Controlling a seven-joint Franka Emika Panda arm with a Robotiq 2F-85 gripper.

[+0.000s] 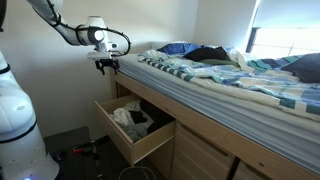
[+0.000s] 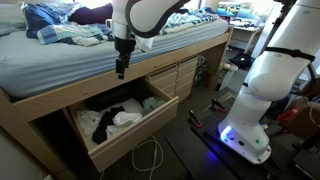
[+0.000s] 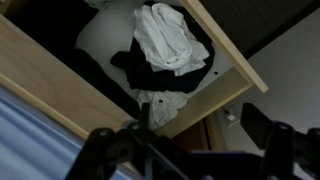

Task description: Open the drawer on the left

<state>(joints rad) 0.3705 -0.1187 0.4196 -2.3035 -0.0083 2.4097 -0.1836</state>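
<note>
The drawer [image 1: 140,146] of light-tan wood stands pulled out from under the bed in both exterior views [image 2: 140,128]. White and dark clothes [image 2: 115,116] lie inside it. In the wrist view the drawer's front board [image 3: 215,40] and the clothes [image 3: 165,40] show from above. My gripper [image 1: 107,67] hangs in the air above the drawer, next to the mattress edge [image 2: 121,71]. Its fingers [image 3: 195,135] are spread apart with nothing between them. It touches nothing.
The bed [image 1: 230,80] carries striped bedding and loose clothes. More flat wooden drawer fronts [image 2: 185,70] sit shut beside the open one. A white cable [image 2: 150,155] lies on the floor below the drawer. The robot's white base [image 2: 255,110] stands close by.
</note>
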